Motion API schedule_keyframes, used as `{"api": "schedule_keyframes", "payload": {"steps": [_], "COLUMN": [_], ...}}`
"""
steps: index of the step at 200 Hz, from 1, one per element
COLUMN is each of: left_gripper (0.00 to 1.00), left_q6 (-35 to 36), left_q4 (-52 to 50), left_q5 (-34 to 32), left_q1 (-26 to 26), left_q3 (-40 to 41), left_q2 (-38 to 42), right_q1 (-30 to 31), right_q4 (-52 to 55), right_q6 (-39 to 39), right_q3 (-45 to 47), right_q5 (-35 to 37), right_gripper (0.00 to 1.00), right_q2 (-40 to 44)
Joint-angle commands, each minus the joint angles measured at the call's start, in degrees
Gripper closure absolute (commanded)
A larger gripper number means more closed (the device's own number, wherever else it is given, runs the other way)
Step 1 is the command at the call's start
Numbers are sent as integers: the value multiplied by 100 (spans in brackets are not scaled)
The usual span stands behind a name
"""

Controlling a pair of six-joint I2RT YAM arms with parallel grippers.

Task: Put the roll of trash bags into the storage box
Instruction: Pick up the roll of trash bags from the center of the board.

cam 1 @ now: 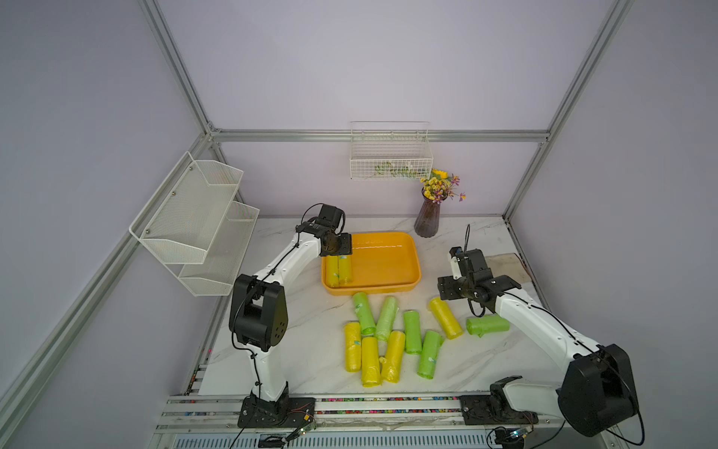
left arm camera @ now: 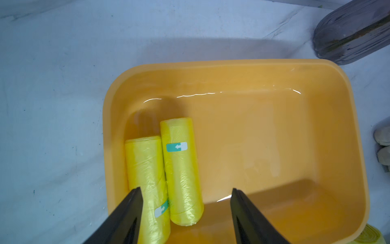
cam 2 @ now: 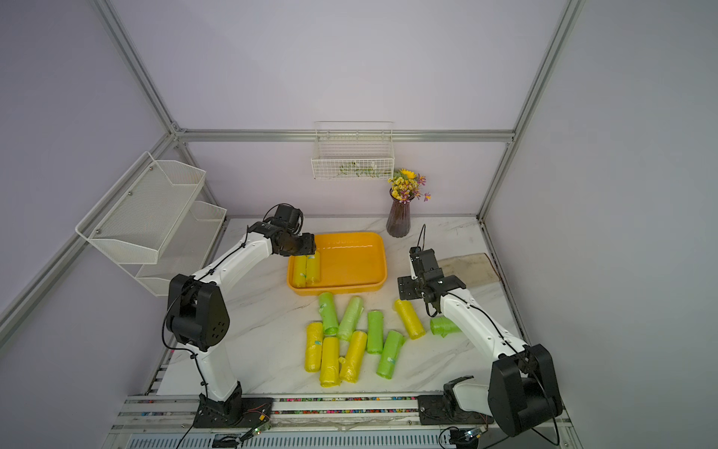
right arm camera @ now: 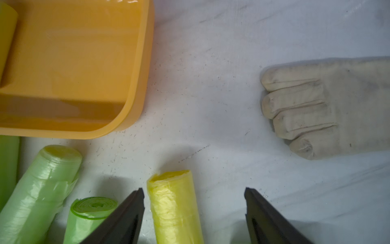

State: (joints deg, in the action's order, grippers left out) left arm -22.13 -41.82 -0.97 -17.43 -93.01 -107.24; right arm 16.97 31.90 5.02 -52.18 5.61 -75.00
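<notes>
My left pincer (left arm camera: 186, 191) hangs over the left end of the storage box (cam 1: 382, 264), its two black fingers apart and holding nothing. The storage box, a shallow orange-yellow tub, sits on the marble table (cam 1: 311, 357) toward the far edge, about midway along it. Two yellow rolls of trash bags lie inside, side by side and touching. The outer roll (left arm camera: 145, 166) runs along the box's left wall and the inner roll (left arm camera: 181, 175) lies beside it. Each carries a small teal arrow sticker. In the left wrist view the inner roll shows in the gap between my fingers, resting on the box floor.

My right pincer (right arm camera: 194, 190) hovers over the table off the box's near right corner, fingers also apart and gripping nothing. A loose yellow roll (right arm camera: 175, 207) lies on the table below it, just beside one finger; I cannot tell whether they touch.

A cluster of seven rolls (cam 1: 370, 361), green and yellow, lies between the box's near wall and the table's near edge. One green roll (cam 1: 487, 324) lies apart toward the right edge, beside my right arm.

A soiled pale glove (right arm camera: 327, 105) lies flat near the right edge. A dark vase of flowers (cam 1: 426, 217) stands at the far edge, near the box's far right corner. A white wire basket (cam 1: 390, 163) hangs on the back wall, and a white mesh shelf (cam 1: 198, 225) on the left wall.
</notes>
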Motion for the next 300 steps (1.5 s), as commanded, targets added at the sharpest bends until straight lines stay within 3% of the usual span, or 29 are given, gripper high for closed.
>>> {"api": "schedule_keyframes", "payload": {"steps": [1,26,88,127,166,198,203,223,300], "left_gripper": [30,28,23,20,18,16,16,15,13], "left_q6": [-127,-131,-175,-195,-195,-204,-205,-221,-230], "left_q4": [135,131,171,241,245,254,254,254,276], "left_q5": [-211,-142,-105,-96,-62,-26,-20,-8,94], "left_q1": [153,335,451,471,486,495,504,521,548], "left_q3": [116,308,573,652,679,756,769,811,903], "left_q2": [591,786,952,999,1014,1069,1080,1134,1170], "right_q1": [-14,-18,-2,50,74,87,87,71,-191], "right_q4": [268,479,672,704,854,1022,1033,956,394], "right_q6": [-356,-492,-879,-940,-1016,-997,-992,-888,-366], "right_q3": [7,-138,-326,-354,-504,-651,-653,-658,-1608], "right_q5": [134,58,-1016,-1139,-1053,-877,-862,-732,-95], "right_gripper": [20,21,22,23,25,32,39,45,54], "right_q2": [-180,-540,-1155,-1254,-1703,-2075,-2103,-2105,-2520]}}
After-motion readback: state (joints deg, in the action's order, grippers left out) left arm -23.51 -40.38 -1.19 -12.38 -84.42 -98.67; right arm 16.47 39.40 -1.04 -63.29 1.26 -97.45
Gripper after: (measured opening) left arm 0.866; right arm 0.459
